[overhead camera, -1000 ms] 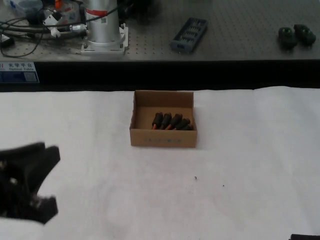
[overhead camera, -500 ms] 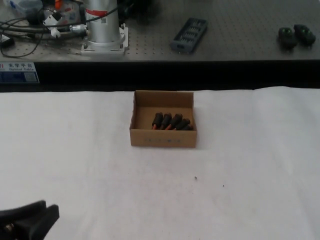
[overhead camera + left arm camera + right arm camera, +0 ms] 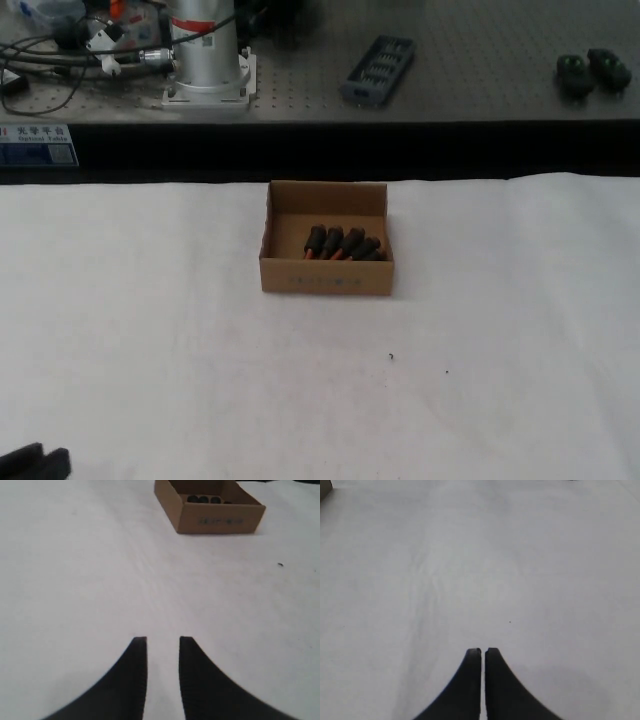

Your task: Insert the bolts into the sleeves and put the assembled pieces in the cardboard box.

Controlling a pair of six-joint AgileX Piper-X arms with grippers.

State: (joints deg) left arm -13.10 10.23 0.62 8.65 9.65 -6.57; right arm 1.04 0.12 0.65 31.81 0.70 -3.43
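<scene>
- Backing off from the cardboard box [image 3: 327, 275], the left arm [image 3: 30, 463] has slid down to the near left edge of the high view, well apart from the box
- Its left hand [image 3: 162, 640] is released, with a gap between the fingers and nothing held; the box lies ahead of it and toward its right
- Over the bench [image 3: 470, 555], the right hand [image 3: 483, 651] is clenched on nothing
- Inside the box, the assembled pieces [image 3: 343, 243] lie side by side near its front wall, long axes slanting toward the back wall; the task looks finished

brown cardboard box [image 3: 326, 278], black and red assembled pieces [image 3: 340, 243], white table cover [image 3: 200, 340].
</scene>
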